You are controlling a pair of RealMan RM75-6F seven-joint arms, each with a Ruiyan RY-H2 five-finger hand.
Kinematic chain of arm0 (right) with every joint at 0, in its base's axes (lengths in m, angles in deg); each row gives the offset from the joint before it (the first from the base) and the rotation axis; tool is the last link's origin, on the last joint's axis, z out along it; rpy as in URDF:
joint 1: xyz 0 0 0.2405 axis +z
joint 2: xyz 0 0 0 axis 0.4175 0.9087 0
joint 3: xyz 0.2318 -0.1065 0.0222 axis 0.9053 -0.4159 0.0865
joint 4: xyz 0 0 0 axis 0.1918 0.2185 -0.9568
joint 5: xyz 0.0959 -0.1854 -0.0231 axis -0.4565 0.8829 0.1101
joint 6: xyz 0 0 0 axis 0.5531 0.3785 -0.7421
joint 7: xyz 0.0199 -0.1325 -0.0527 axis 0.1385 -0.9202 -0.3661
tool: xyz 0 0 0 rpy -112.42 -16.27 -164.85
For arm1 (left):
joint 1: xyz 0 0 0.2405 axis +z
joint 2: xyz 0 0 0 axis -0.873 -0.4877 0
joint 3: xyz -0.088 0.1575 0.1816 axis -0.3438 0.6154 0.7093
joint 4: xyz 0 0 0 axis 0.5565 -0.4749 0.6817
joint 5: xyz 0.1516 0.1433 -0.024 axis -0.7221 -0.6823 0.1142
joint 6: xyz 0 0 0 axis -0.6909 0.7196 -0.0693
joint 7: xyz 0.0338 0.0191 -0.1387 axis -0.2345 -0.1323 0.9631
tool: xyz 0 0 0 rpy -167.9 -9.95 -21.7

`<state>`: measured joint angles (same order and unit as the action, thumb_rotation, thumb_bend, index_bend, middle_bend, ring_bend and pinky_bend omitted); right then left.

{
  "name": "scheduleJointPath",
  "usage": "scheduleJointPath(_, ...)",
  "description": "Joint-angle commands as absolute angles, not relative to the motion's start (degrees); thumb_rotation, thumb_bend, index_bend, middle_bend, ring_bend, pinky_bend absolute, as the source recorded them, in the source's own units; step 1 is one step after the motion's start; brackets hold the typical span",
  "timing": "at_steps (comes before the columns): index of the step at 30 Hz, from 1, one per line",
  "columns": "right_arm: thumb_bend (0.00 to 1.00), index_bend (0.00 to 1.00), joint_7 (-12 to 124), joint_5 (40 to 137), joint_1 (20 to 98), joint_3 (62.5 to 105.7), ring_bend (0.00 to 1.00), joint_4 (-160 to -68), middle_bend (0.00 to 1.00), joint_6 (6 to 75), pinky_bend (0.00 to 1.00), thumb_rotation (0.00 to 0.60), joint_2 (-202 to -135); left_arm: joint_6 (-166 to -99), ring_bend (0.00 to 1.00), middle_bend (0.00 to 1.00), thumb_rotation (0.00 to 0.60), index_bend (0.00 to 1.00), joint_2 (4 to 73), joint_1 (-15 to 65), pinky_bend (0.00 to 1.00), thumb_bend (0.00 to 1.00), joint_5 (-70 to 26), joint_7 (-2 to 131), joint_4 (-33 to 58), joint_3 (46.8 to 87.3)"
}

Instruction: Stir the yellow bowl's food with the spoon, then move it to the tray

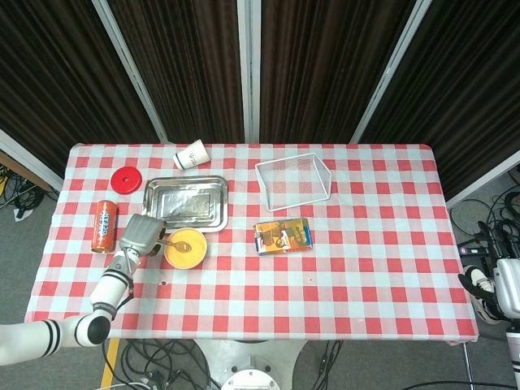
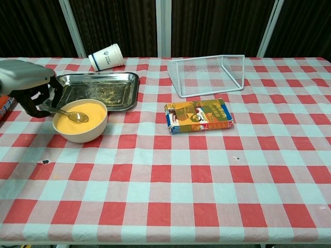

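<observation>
- Nearest the robot, the front of the checked table point(image 2: 170, 206) carries nothing the task needs; the work sits at the left.
- The yellow bowl point(image 2: 80, 120) stands on the cloth just in front of the tray point(image 2: 98, 89), close to its near rim but not on it, filled with smooth yellow food.
- The spoon point(image 2: 72, 114) rests with its bowl end in the food and its handle sloping out to the left.
- The left hand point(image 2: 32, 92) curls around that handle end; its fingers seem to pinch the handle, though from the chest view the contact itself is partly hidden.
- In the head view the same left hand point(image 1: 143, 234) sits just left of the yellow bowl point(image 1: 184, 249).
- The right hand point(image 1: 508, 286) hangs off the table's right edge; I cannot tell how its fingers lie.
- Risks, as I judge them: a loose pinch could let the spoon twist or slip during stirring; pushing hard against the bowl wall could slide or tip the light bowl and spill food; lifting it over the tray's raised rim could catch the base.
- Further back lie a snack box point(image 2: 198, 115), a wire basket point(image 2: 208, 75), a tipped paper cup point(image 2: 106, 56), and, seen from the head view, an orange can point(image 1: 104, 226) and red lid point(image 1: 126, 179).
</observation>
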<state>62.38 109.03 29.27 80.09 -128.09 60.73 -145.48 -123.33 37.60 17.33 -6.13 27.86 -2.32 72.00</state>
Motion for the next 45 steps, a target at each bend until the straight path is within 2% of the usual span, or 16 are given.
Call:
scheduleJointPath(1, 0.11, 0.06, 62.3, 109.0, 29.3, 80.1, 0.09, -128.2, 0.24, 60.7, 0.24, 0.600, -145.5, -123.4, 0.86, 0.90, 0.600, 0.60, 37.6, 17.3, 0.89, 0.35, -6.4, 28.1, -2.2, 72.0)
scheduleJointPath(13, 0.11, 0.06, 62.2, 109.0, 29.2, 80.1, 0.09, -128.3, 0.24, 60.9, 0.24, 0.600, -145.5, -123.6, 0.86, 0.90, 0.600, 0.63, 36.2, 16.9, 0.89, 0.40, -7.0, 27.5, -3.0, 72.2)
scheduleJointPath(19, 0.11, 0.06, 62.3, 109.3, 29.1, 80.2, 0.09, -128.3, 0.24, 61.4, 0.24, 0.600, -145.3, -129.9, 0.86, 0.90, 0.600, 0.64, 35.4, 17.2, 0.89, 0.41, -10.7, 23.1, -4.7, 72.8)
scheduleJointPath(22, 0.11, 0.06, 62.4, 109.4, 29.2, 80.2, 0.09, -128.2, 0.24, 61.3, 0.24, 0.600, -145.4, -133.8, 0.87, 0.91, 0.600, 0.65, 36.6, 17.1, 0.89, 0.41, -14.6, 17.8, -3.9, 74.5)
scheduleJointPath(29, 0.11, 0.06, 62.6, 109.4, 28.9, 80.1, 0.09, -128.2, 0.24, 61.6, 0.24, 0.600, -145.5, -138.5, 0.87, 0.91, 0.600, 0.65, 40.7, 17.4, 0.89, 0.41, -20.7, 8.7, 0.5, 77.0)
scheduleJointPath(45, 0.11, 0.06, 61.9, 109.0, 28.9, 80.1, 0.09, -128.9, 0.24, 61.3, 0.24, 0.600, -145.6, -141.3, 0.89, 0.91, 0.600, 0.66, 49.0, 18.9, 0.90, 0.41, -28.5, -2.8, 7.0, 79.0)
